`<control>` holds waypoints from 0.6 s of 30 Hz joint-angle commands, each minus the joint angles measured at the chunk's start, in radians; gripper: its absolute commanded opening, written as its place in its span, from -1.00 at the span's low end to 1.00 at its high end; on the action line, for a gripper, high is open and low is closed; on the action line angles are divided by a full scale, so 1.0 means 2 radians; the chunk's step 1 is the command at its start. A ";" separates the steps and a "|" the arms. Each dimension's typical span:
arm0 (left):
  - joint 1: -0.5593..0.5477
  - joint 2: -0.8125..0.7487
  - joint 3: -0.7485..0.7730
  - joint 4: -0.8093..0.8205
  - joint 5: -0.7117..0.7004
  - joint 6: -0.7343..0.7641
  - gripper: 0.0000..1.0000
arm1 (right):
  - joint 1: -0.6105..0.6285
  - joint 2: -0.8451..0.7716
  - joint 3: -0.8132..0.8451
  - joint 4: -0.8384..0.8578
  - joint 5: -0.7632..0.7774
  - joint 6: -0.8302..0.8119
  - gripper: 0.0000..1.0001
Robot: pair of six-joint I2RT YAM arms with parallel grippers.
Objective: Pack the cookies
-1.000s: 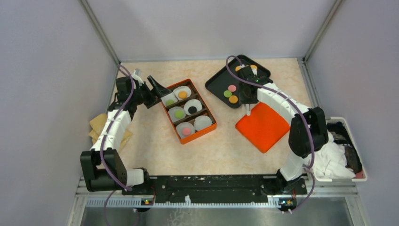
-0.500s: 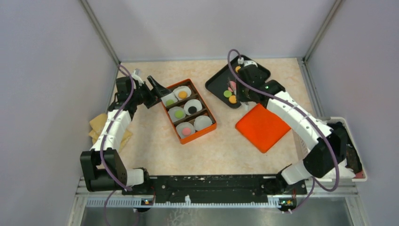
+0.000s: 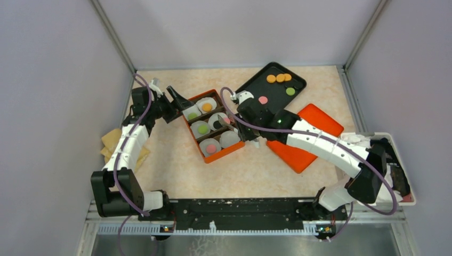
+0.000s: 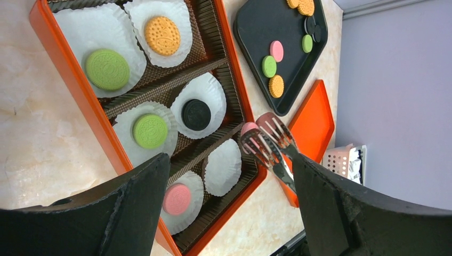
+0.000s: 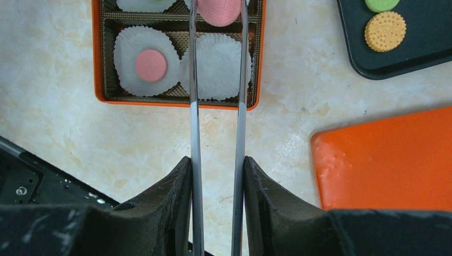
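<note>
- Your left arm (image 3: 130, 141) rises from its base at the near left, folds at an elbow just above it, and runs its forearm far along the left side.
- Your left gripper (image 3: 178, 101) points right from that far-left spot. Its jaws stand wide apart with nothing between the fingers.
- Your right arm (image 3: 320, 144) starts at the near right and bends at an elbow out on the right. Its long white forearm reaches left and slightly far to mid-table.
- Your right gripper (image 5: 216, 162) faces left, fingers pressed in on the two blades of a pair of tongs (image 5: 193, 106), which stick out straight ahead of it.
</note>
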 commanded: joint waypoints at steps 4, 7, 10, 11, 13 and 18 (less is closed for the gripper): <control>-0.001 0.000 0.007 0.008 -0.002 -0.001 0.81 | 0.031 0.000 -0.022 -0.005 0.007 0.024 -1.00; -0.001 0.000 0.007 0.009 0.000 -0.001 0.81 | 0.039 -0.005 -0.033 -0.014 0.008 0.032 -1.00; -0.001 -0.002 0.007 0.009 0.001 -0.002 0.81 | 0.046 -0.010 -0.044 -0.017 0.004 0.040 -1.00; -0.001 -0.002 0.007 0.009 0.001 -0.002 0.81 | 0.049 -0.012 -0.047 -0.018 0.004 0.043 -1.00; 0.000 -0.003 0.006 0.009 0.001 -0.002 0.81 | 0.052 -0.013 -0.051 -0.020 0.005 0.048 -1.00; 0.000 -0.004 0.005 0.011 0.003 -0.003 0.81 | 0.054 -0.014 -0.053 -0.020 0.015 0.058 -0.50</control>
